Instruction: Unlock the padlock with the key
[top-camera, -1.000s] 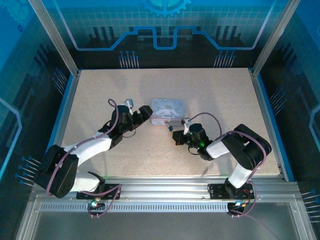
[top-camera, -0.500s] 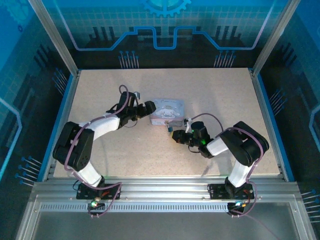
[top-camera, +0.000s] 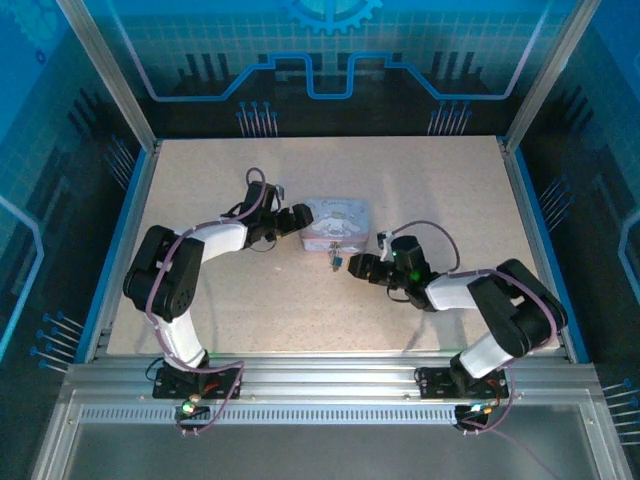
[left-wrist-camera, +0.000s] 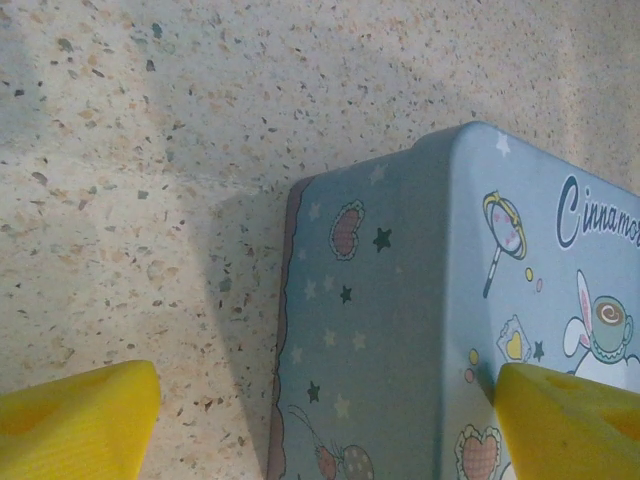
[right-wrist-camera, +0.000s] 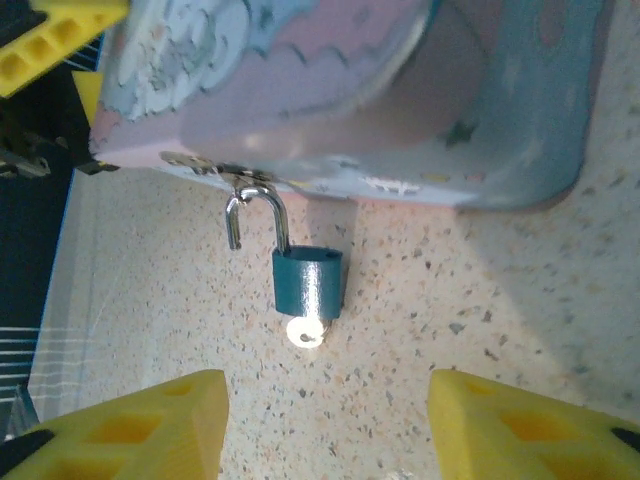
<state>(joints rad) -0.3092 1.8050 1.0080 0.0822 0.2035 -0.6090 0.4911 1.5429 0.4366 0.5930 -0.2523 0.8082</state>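
The padlock (right-wrist-camera: 308, 283), a small blue-grey body with a silver shackle, hangs from the hasp on the pale blue cartoon tin (right-wrist-camera: 350, 90). Its shackle stands open, one leg free of the body. The key (right-wrist-camera: 305, 331) sticks out of the padlock's underside, its bright round head toward me. My right gripper (right-wrist-camera: 325, 425) is open, a short way back from the key, with nothing between its yellow fingers (right-wrist-camera: 140, 425). From above, the padlock (top-camera: 335, 256) sits between the tin (top-camera: 338, 220) and my right gripper (top-camera: 354, 266). My left gripper (left-wrist-camera: 325, 420) is open astride the tin's left end (left-wrist-camera: 400, 300).
The speckled tabletop (top-camera: 420, 180) is bordered by a blue rim and an aluminium frame (top-camera: 540, 90). My left arm (top-camera: 190, 260) bends along the left side, and the right arm (top-camera: 500, 300) lies to the right of the tin.
My right gripper has opened, let go of the key and drawn back to the right. The left arm's elbow has swung back while its gripper came down at the tin's left end.
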